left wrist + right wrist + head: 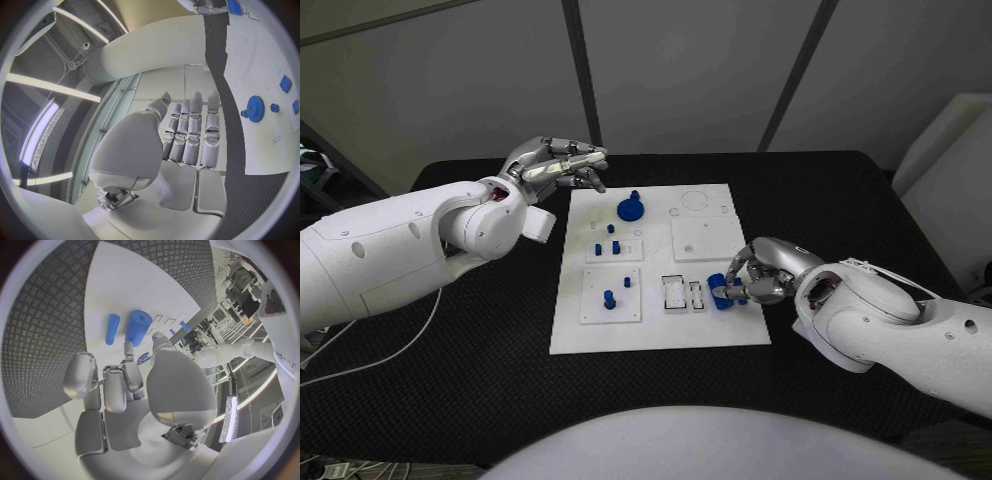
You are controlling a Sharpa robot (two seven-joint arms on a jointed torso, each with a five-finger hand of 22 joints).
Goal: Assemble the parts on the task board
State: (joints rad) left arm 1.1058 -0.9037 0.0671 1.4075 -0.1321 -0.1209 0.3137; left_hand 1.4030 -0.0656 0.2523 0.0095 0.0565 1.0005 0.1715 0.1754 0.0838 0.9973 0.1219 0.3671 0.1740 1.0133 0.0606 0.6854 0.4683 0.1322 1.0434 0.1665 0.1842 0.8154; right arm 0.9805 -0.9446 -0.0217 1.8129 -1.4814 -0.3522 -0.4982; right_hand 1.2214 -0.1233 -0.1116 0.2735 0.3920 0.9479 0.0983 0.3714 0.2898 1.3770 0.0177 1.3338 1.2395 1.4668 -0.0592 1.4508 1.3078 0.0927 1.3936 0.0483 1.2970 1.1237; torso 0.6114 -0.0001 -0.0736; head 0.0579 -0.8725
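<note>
Both hands flank the task board (pixel 661 335): left hand (pixel 560 165) released (far corner), right hand (pixel 754 280) grasping a blue part (pixel 721 291) at its edge.

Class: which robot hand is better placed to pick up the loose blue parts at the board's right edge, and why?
The right robot hand. It sits directly beside the loose blue parts at the task board's right edge. The left robot hand hovers off the board's far left corner.

A black table (pixel 473 390) with a textured top stands before grey wall panels (pixel 682 70) divided by dark strips, and long ceiling lights (pixel 50 85) shine above.
</note>
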